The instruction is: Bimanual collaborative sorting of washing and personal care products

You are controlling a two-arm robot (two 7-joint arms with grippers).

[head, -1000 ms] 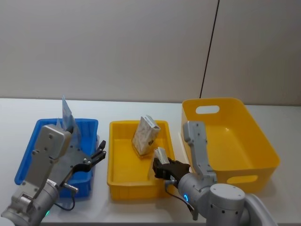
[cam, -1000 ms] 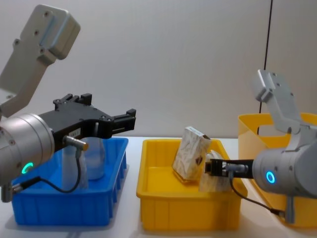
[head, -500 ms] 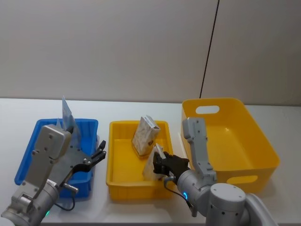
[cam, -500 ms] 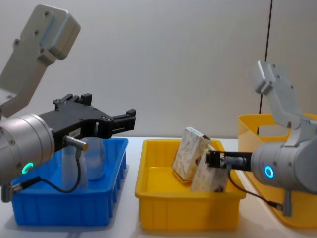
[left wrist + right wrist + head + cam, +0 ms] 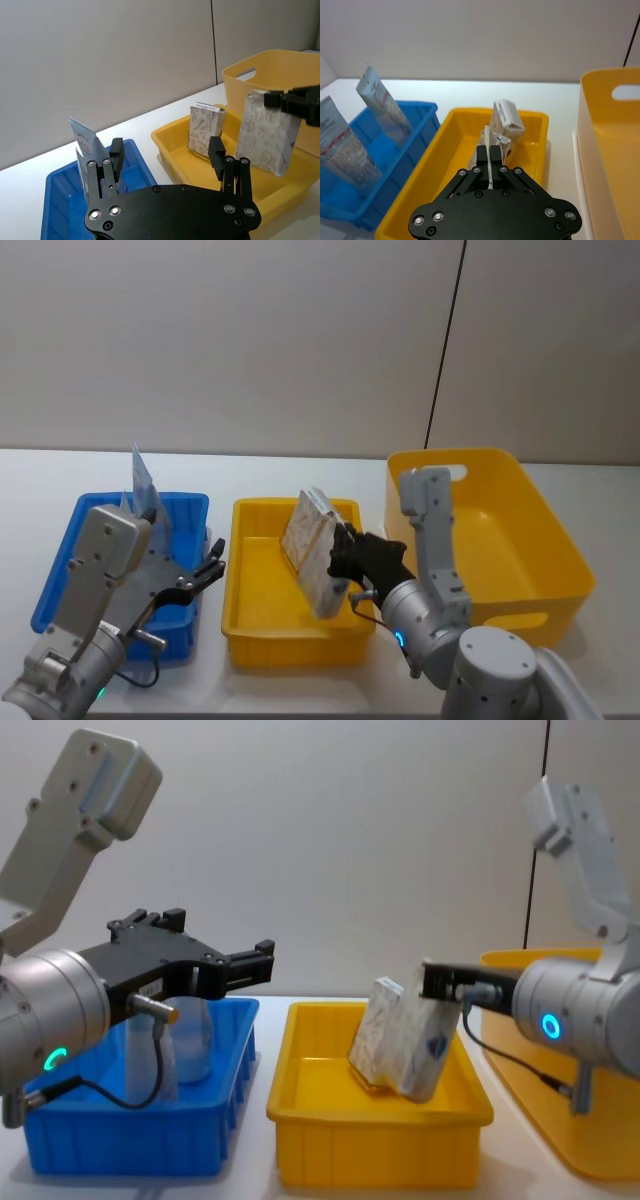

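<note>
My right gripper (image 5: 346, 554) is shut on the top edge of a beige marbled pack (image 5: 322, 582), which hangs tilted over the yellow tray (image 5: 238, 575). In the chest view this held pack (image 5: 422, 1048) overlaps a second pack (image 5: 371, 1032) that leans upright in the tray behind it. Pale-blue pouches stand in the blue tray (image 5: 55, 580). My left gripper (image 5: 200, 576) hovers open at the blue tray's near right side, holding nothing. In the left wrist view a pouch shows behind its left finger and the held pack (image 5: 265, 132) to the right of its right finger.
A large yellow handled bin (image 5: 455, 455) stands right of the yellow tray, close beside my right arm. The three containers sit side by side on a white table (image 5: 30, 475), with a grey wall behind.
My right gripper has lifted the marbled pack from the yellow tray's front corner and carried it up and back, beside the leaning pack. The left arm has not moved.
</note>
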